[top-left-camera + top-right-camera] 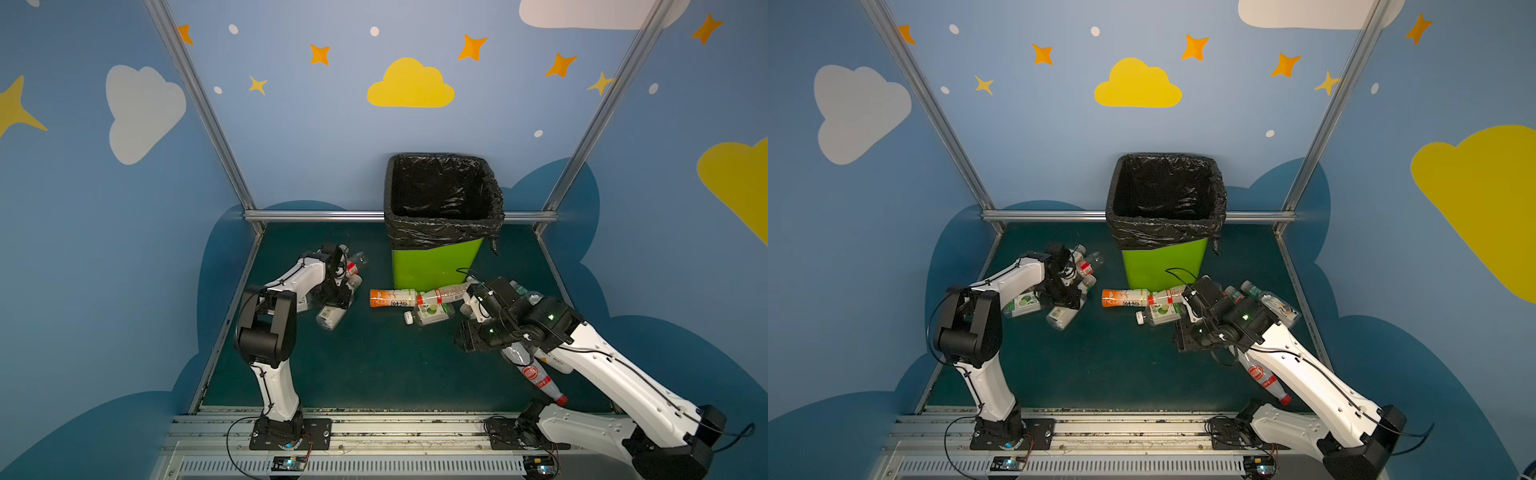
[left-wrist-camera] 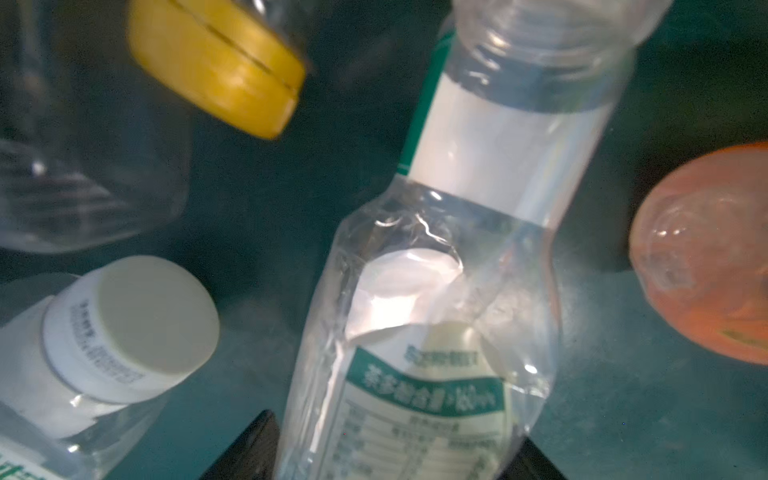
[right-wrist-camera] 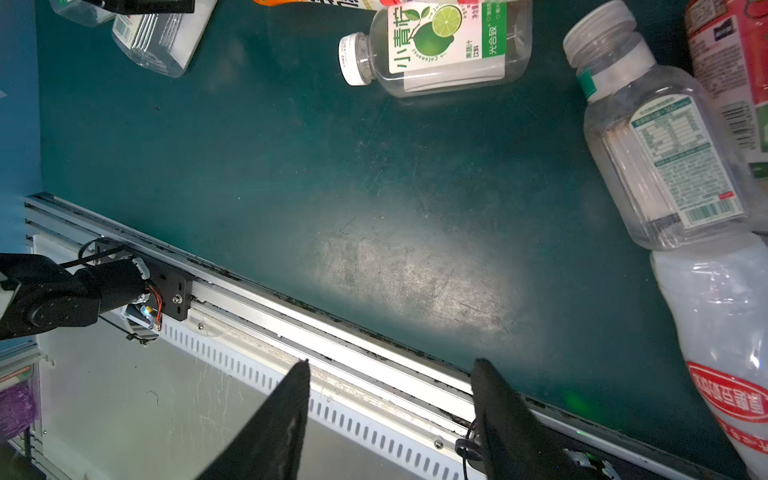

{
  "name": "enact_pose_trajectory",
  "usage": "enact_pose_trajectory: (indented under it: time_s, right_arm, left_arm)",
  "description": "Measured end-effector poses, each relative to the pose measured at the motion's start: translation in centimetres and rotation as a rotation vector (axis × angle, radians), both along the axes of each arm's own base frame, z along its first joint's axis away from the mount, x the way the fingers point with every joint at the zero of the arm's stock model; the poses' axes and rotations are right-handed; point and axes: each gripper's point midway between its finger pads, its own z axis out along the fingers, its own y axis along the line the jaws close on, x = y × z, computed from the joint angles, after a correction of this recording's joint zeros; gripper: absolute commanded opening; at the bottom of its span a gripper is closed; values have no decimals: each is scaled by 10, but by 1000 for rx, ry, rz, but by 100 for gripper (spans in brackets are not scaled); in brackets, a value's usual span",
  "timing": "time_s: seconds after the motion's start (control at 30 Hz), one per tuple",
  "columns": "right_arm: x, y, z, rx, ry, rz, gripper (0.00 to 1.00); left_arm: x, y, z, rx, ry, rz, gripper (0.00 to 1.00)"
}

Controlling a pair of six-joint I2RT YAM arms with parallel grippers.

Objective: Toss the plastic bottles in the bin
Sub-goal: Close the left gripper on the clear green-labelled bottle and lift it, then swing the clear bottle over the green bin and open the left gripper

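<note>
The bin (image 1: pixel 436 266), upper centre in both top views, shows nothing inside; the plastic bottles (image 1: pixel 392 298) lie on the surface (image 1: pixel 374 365). Your left jaws are closing on a clear bottle (image 2: pixel 436 332); your right jaws stand spread, empty.

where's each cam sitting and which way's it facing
Top views: high in front, looking down at the bin; left arm, right arm show.
Left wrist: on the left arm, looking down; left gripper flanks a clear bottle.
Right wrist: on the right arm, facing the front rail; right gripper open.
Shared: lime-label bottle, also in both top views.
</note>
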Motion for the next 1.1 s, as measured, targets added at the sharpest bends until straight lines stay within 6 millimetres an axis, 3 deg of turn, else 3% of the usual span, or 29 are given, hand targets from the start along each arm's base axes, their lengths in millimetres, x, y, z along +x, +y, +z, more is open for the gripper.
enact_pose_trajectory:
  time_s: [0.03, 0.1, 0.2, 0.23, 0.57, 0.77, 1.1]
  right_arm:
    - [0, 0, 0, 0, -2, -1, 63]
    - [0, -2, 2, 0, -10, -3, 63]
    - [1, -3, 4, 1, -23, -6, 63]
    - [1, -4, 4, 1, -26, -7, 63]
    - [3, -3, 5, -7, -36, 2, 63]
    - [10, 4, 8, -15, -43, 25, 63]
    - [20, 18, 10, -14, -51, 80, 63]
  left_arm:
    - [-3, -1, 1, -9, 3, 6, 30]
    - [-8, -1, 4, -17, 0, 19, 25]
    - [-15, -1, 14, -31, -19, 43, 44]
    - [-18, -1, 19, -35, -30, 48, 46]
    - [-48, 2, 92, -93, -177, 116, 46]
    - [-73, 8, 157, -160, -335, 211, 46]
    - [-97, 12, 308, -377, -741, 333, 48]
